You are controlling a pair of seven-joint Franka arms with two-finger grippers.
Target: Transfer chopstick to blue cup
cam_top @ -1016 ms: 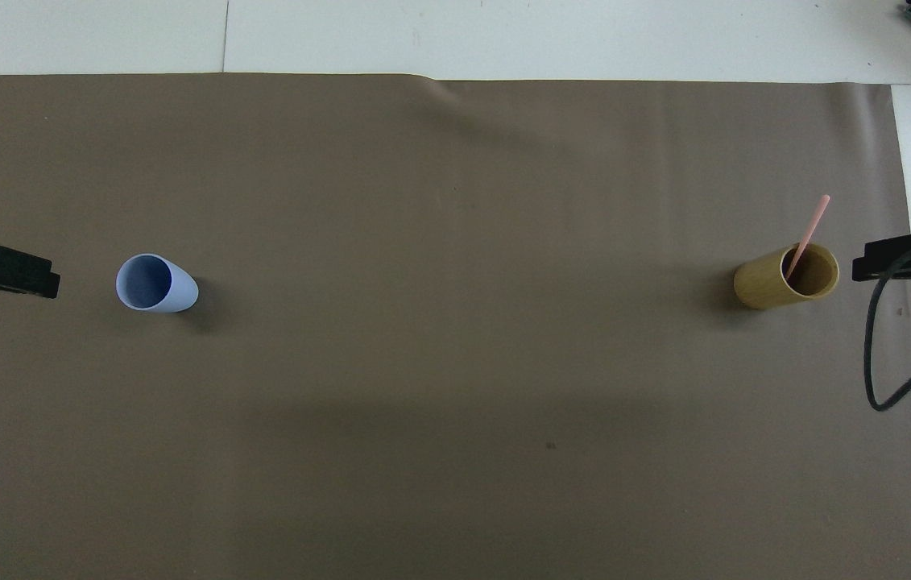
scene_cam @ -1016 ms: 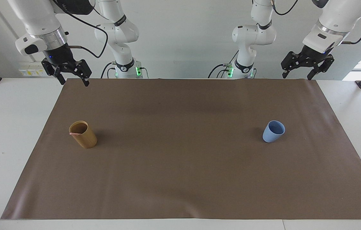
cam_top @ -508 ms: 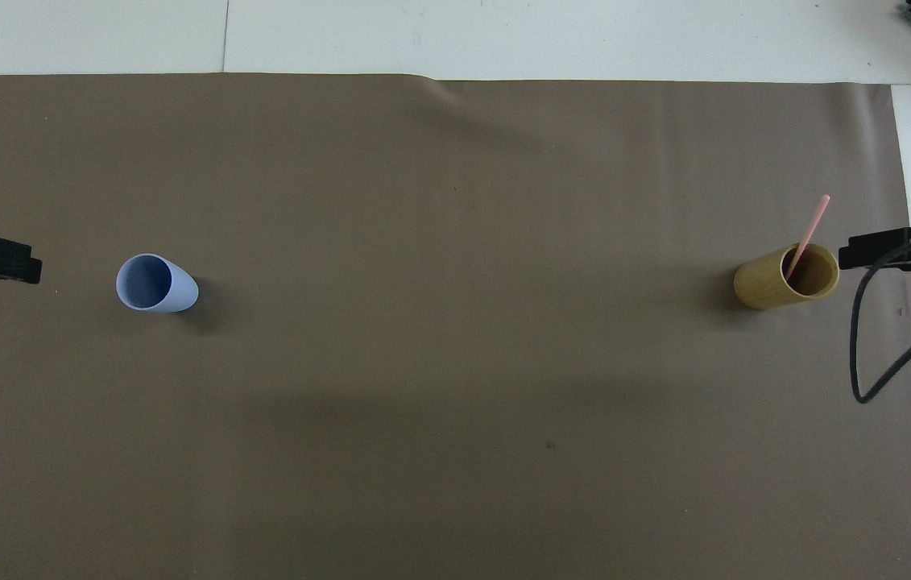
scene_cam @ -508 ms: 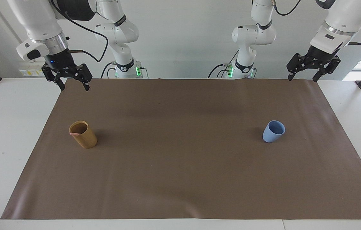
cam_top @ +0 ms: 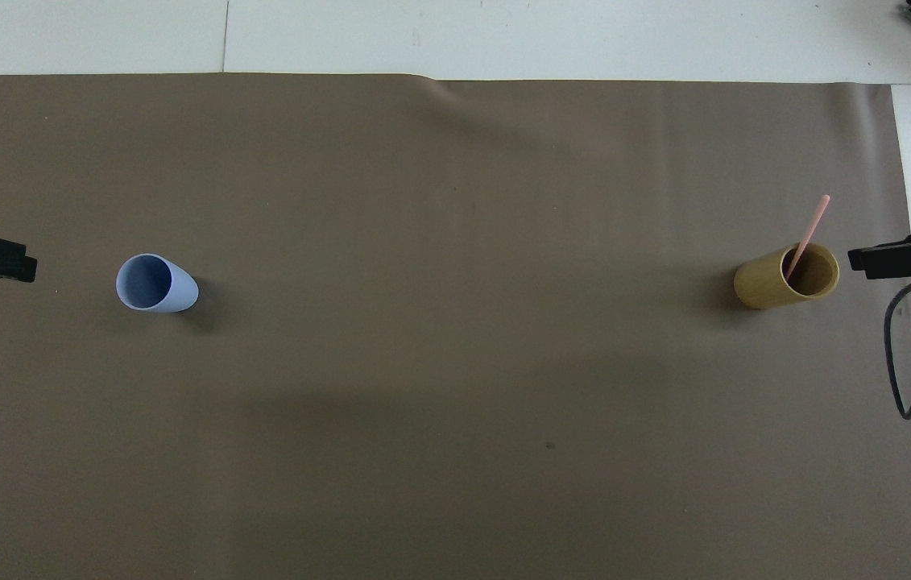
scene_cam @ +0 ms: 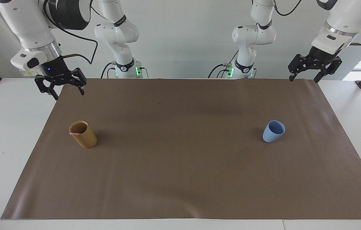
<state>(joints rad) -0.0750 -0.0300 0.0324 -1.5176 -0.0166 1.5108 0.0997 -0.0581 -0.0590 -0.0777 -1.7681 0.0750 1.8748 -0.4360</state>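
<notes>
Chopstick [cam_top: 808, 232] – a thin pink stick – stands slanted inside the tan cup [scene_cam: 84, 134], its lower end down in the cup and its upper part leaning out over the rim; in the facing view only a short pink bit shows at the rim. That cup is a smooth bamboo-coloured cylinder, upright on the brown mat [scene_cam: 180, 166] toward the right arm's end of the desk [scene_cam: 4, 134]. The blue cup [scene_cam: 273, 131] – a small matte tumbler narrowing to its base – stands upright and empty toward the left arm's end, well apart from the tan one. The right pincer [scene_cam: 68, 94] hangs over the mat's side edge at its own end, fingers spread wide, holding nothing. The left pincer [scene_cam: 303, 79] hangs over the mat's edge at its end, likewise wide open and empty. In the overhead view both pincers are cut off by the picture's sides, only black tips showing
</notes>
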